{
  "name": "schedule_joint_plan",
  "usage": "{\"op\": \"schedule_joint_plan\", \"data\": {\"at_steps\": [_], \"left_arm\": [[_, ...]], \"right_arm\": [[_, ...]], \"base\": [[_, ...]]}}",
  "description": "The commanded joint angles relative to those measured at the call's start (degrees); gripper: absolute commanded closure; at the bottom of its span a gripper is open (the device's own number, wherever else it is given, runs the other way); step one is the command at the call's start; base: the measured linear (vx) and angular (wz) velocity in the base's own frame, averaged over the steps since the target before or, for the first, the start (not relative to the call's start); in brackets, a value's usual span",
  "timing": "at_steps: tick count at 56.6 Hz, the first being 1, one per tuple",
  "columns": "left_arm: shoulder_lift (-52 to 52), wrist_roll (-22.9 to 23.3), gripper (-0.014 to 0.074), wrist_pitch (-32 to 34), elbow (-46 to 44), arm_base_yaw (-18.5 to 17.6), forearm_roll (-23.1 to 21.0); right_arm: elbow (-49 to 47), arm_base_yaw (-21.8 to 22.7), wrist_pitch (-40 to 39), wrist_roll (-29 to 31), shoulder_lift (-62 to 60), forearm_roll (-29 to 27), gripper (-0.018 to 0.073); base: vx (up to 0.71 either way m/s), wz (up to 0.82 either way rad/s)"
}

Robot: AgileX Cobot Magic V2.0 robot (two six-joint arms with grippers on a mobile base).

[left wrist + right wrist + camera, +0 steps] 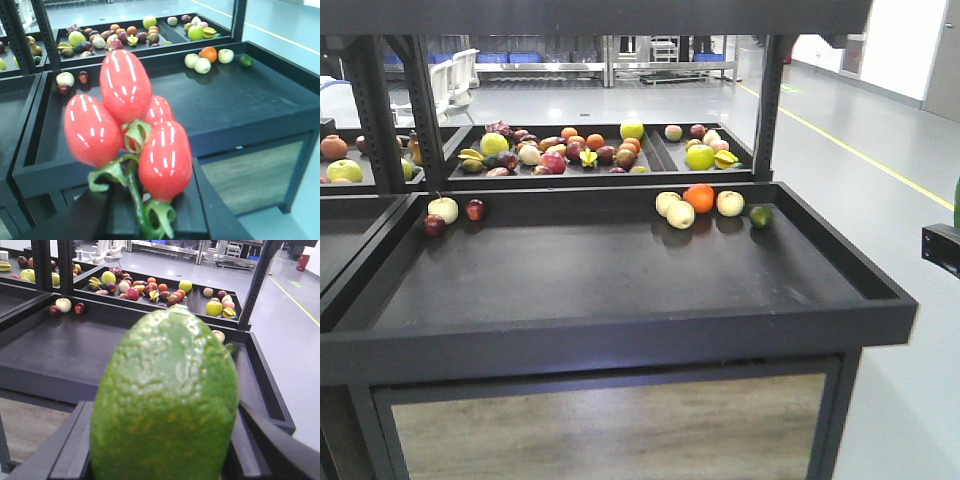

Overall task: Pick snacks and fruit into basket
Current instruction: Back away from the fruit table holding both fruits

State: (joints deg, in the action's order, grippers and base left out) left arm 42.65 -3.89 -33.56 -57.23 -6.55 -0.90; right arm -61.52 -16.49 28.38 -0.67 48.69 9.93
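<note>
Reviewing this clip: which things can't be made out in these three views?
- Basket and snacks: in no view.
- Left jaws: left wrist view, their tips sit behind the red tomato cluster, so contact cannot be judged.
- Right jaws: right wrist view, the green fruit fills the middle of the frame and covers them.
- Orange group: right wrist view, mostly behind that green fruit.
- Rear tray fruit: front view, too small to name each.
- Left shelf: cut by the frame edge and post.

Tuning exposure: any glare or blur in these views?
Left wrist: striped glare on the red tomato cluster, slightly soft. Right wrist: the green fruit fills the lower centre of the view, close and blurred. Front: sharp, floor reflections behind the black tray.
</note>
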Motion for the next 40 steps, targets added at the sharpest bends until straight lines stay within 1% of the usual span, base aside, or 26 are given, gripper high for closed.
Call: {"op": "schedule_joint_plan", "data": {"at_steps": [1,24,40], "left_arm": [[-0.3,0.4,0.0600,4.7,-1.6,0.0,-0.3],[-0.3,0.4,0.0600,4.7,-1.6,0.0,-0.3],[-0.3,0.4,0.0600,4.7,-1.6,0.0,-0.3]], "right_arm": [[-1.7,0.3,-5.0,0.3,-0.4,1.1,0.0568],[-1.7,0.3,-5.0,0.3,-0.4,1.1,0.0568],[-1.7,0.3,-5.0,0.3,-0.4,1.1,0.0568]], "base": [[-0.32,-0.09],[-0.31,-0.13],[-0.26,-0.35]]}}
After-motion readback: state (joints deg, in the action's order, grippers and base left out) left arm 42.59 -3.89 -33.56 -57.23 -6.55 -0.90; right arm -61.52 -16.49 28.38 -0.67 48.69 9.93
